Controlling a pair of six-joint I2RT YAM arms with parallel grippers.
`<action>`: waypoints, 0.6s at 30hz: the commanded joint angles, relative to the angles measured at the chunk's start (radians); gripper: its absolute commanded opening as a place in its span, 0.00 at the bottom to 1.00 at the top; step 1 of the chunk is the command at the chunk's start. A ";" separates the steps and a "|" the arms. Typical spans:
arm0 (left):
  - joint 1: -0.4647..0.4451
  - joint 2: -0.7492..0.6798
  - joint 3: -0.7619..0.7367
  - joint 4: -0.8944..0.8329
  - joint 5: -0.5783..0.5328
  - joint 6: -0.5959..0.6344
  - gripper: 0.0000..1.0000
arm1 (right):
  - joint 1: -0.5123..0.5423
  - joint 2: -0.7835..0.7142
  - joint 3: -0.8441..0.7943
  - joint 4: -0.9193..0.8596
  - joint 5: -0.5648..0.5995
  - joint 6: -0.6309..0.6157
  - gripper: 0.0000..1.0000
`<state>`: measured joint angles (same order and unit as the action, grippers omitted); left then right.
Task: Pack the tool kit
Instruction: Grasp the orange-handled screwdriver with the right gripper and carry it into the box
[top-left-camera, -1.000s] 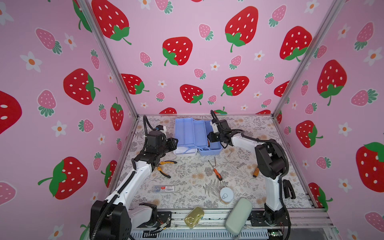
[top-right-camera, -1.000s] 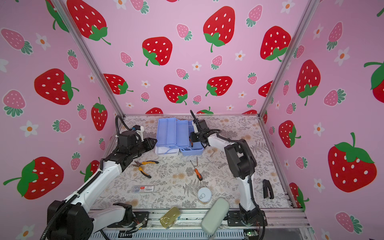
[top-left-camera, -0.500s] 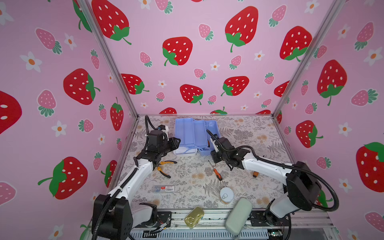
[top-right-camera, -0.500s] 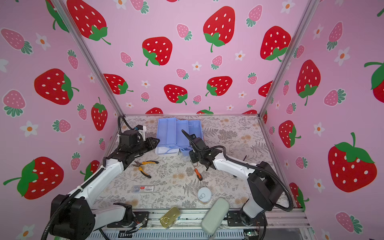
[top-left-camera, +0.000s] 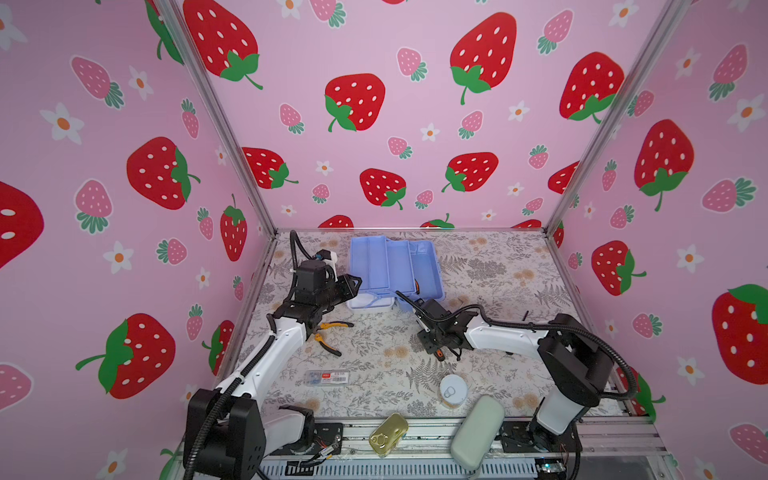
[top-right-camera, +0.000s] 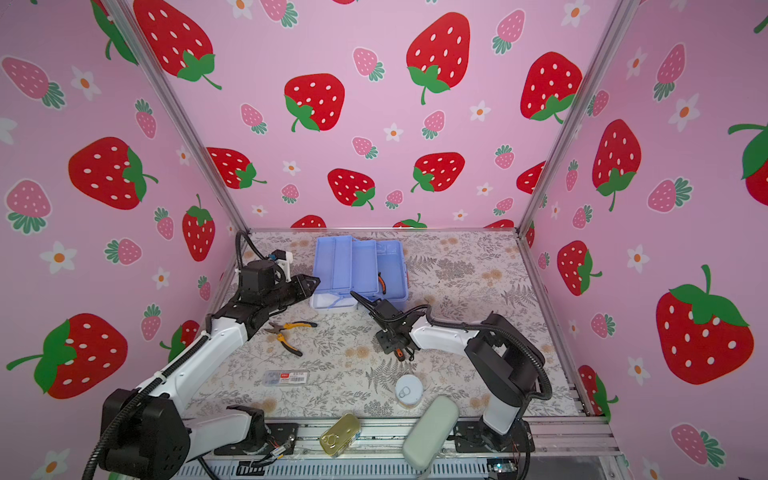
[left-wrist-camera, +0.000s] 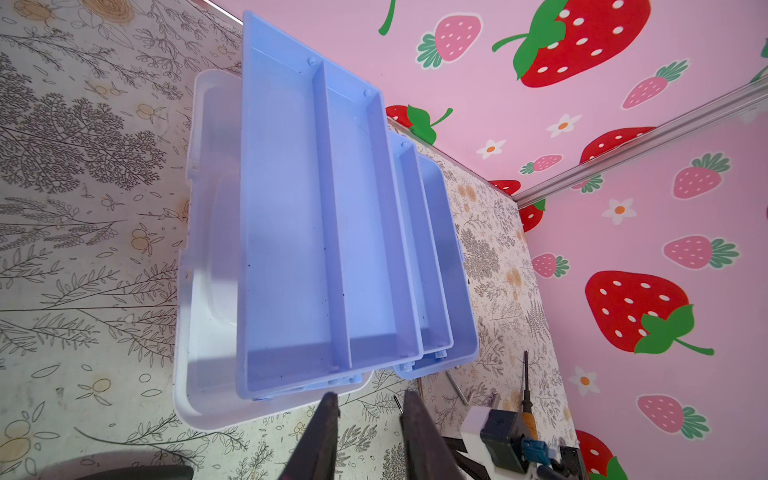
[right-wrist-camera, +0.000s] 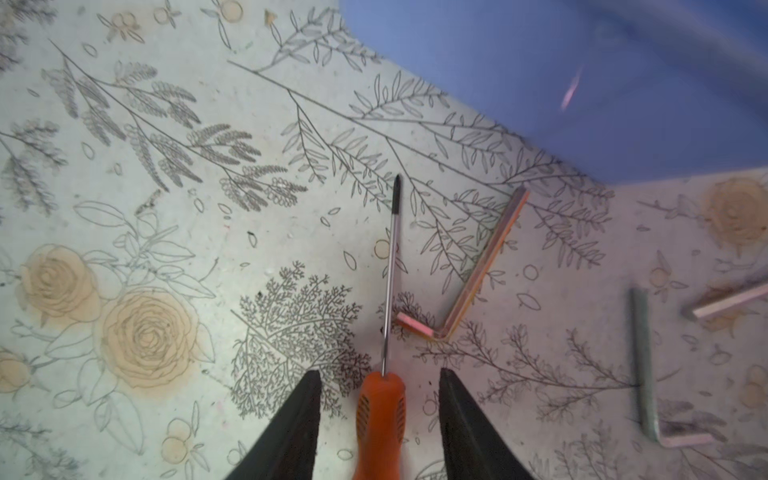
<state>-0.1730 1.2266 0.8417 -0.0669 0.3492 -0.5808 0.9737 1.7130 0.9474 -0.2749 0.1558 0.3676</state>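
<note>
In both top views the tool kit (top-left-camera: 395, 266) stands open at the back of the counter (top-left-camera: 519, 286), its blue trays stepped out above the white lid (top-left-camera: 370, 302). The left gripper (top-left-camera: 356, 285) hovers level at the lid end of the kit, its tips close to the corner of the outermost tray. The right gripper (top-left-camera: 432, 347) points down at the counter in front of the kit, over the orange handle of a screwdriver (top-left-camera: 439, 355). Yellow-handled pliers (top-left-camera: 330, 332) lie on the counter beside the left arm.

In the left wrist view the two dark fingers (left-wrist-camera: 324, 432) stand a little apart. Only the counter shows between them, so they hold nothing. Their tips sit just beside the lid's rim, but from this angle I cannot tell whether one touches it.

In the right wrist view the fingers (right-wrist-camera: 291, 428) are spread on either side of the screwdriver's orange handle. Counter shows on both sides of it, so the gripper is loose around the handle, not clamped. The shaft lies flat, running away from the gripper. A hex key (right-wrist-camera: 473, 282) lies just beside the shaft, and two more lie farther off. The kit's blue base, blurred, is beyond.
</note>
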 joint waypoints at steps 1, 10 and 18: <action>0.004 0.024 0.018 0.016 0.020 -0.007 0.30 | 0.010 -0.024 -0.048 -0.041 -0.023 0.030 0.46; 0.003 0.075 0.011 0.073 0.085 -0.046 0.31 | 0.018 -0.056 -0.127 0.001 -0.040 0.074 0.22; 0.000 0.084 0.014 0.079 0.103 -0.059 0.34 | 0.017 -0.150 -0.032 -0.034 -0.058 -0.026 0.09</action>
<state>-0.1730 1.3060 0.8417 -0.0208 0.4274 -0.6193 0.9863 1.6287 0.8658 -0.2687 0.1139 0.3954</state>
